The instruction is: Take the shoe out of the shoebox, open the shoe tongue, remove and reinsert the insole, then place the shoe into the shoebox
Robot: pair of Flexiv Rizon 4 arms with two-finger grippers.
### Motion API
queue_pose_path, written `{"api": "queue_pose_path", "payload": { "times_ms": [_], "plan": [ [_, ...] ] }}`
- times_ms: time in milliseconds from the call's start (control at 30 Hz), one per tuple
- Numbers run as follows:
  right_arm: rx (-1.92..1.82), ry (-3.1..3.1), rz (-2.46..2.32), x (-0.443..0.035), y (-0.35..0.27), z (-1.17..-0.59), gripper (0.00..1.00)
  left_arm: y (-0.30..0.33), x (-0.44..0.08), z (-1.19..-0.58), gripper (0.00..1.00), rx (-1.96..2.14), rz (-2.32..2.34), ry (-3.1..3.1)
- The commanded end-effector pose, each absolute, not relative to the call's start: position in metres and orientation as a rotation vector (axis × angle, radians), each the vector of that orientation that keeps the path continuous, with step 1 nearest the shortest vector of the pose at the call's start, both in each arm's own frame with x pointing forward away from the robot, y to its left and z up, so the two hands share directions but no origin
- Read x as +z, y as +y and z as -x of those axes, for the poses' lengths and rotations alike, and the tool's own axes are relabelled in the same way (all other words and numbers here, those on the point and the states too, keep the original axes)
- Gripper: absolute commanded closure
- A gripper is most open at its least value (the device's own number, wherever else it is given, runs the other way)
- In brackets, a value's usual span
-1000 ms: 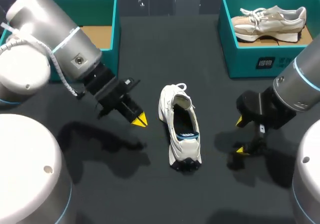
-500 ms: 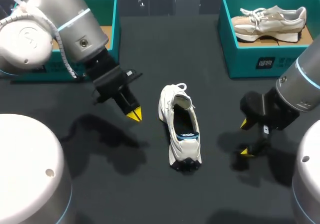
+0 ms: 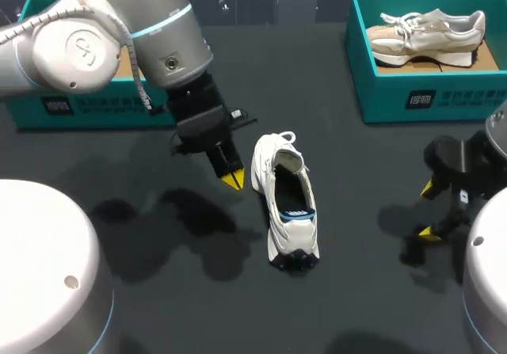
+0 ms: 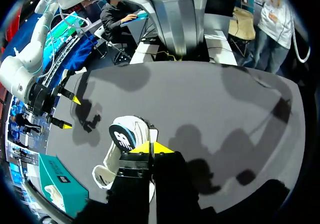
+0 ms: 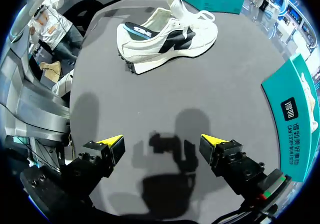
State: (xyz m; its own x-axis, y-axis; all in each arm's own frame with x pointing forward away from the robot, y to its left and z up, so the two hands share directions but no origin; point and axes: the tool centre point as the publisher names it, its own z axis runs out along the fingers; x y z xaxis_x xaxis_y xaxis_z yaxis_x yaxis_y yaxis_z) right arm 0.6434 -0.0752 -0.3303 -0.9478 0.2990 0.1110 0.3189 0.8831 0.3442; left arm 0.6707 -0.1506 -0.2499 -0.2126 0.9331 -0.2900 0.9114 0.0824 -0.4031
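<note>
When going for the tongue (image 3: 290, 161), approach low with the left gripper (image 3: 231, 180), now pressed together and holding nothing, and part the fingers only just short of the collar. Best to pinch the tongue's upper edge alone, clear of the laces, then draw it toward the toe to bare the insole (image 3: 295, 211). Worth avoiding any sideways shove, with nothing bracing the shoe. Just beside the closed tips (image 4: 161, 148), seemingly not yet touching: the white shoe (image 3: 285, 203), out of its box, standing on its sole on the dark table (image 3: 238, 69) with the opening upward. From the left wrist, just ahead of and beneath the fingers, partly hidden behind them. Probably wise to steady the heel from the opposite side. Well apart on the shoe's far side, the right gripper (image 3: 428, 210), fingers (image 5: 112, 143) spread wide and empty, shoe well ahead of them. Beyond that gripper, a teal shoebox (image 3: 412, 97) holding a beige shoe (image 3: 428, 31). Behind the left arm, the other shoebox (image 3: 47, 107), mostly hidden.
</note>
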Motion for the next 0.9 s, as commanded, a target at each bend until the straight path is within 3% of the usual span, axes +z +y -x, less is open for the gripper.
{"api": "queue_pose_path", "payload": {
  "times_ms": [33, 633, 900],
  "plan": [
    [-0.607, -3.01, 0.504, -0.326, -0.084, -0.631, 0.0, -0.166, -0.251, -0.67, 1.0, 0.699, 1.977, -2.226],
    [-0.607, -3.01, 0.504, -0.326, -0.084, -0.631, 0.0, -0.203, -0.256, -0.669, 1.0, 0.624, 2.115, -2.114],
    [-0.607, -3.01, 0.504, -0.326, -0.084, -0.631, 0.0, -0.228, -0.282, -0.666, 1.0, 0.579, 2.158, -2.062]
  ]
}}
